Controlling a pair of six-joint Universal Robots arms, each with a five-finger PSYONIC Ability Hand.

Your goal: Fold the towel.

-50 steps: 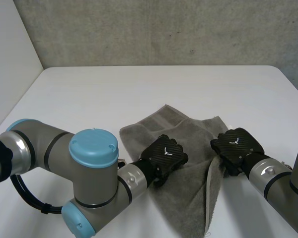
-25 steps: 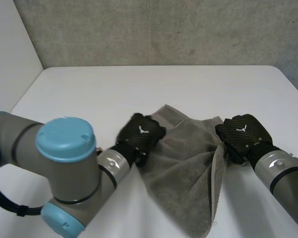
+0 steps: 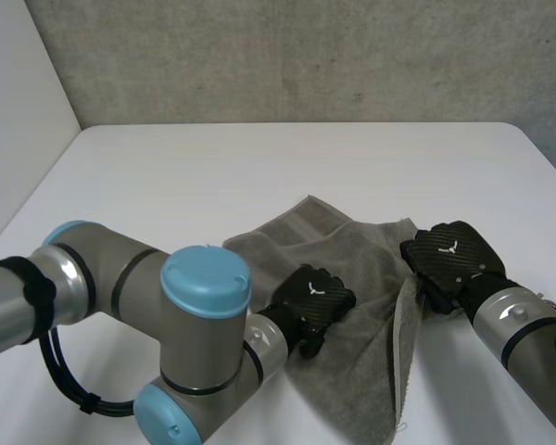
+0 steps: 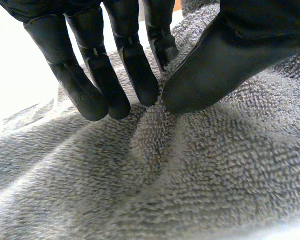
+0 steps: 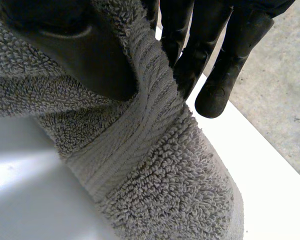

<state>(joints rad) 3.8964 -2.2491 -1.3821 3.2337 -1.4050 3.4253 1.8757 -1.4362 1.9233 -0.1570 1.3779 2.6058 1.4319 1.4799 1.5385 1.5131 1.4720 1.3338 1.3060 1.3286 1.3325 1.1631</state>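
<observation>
One grey towel lies on the white surface. First, the left robot hand pinches a ridge near its middle. Second, the right robot hand clamps its edge.

Bright, diffuse light is washing the white tabletop, which is glaring beside the fingers in the left wrist view; folds of the towel are casting soft shadows.

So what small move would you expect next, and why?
Probably a short lift of both hands. The right hand pinches the towel at its right edge, the left hand pinches a ridge near its middle, and it lies crumpled on the table, so raising it would likely let it hang flat.
</observation>
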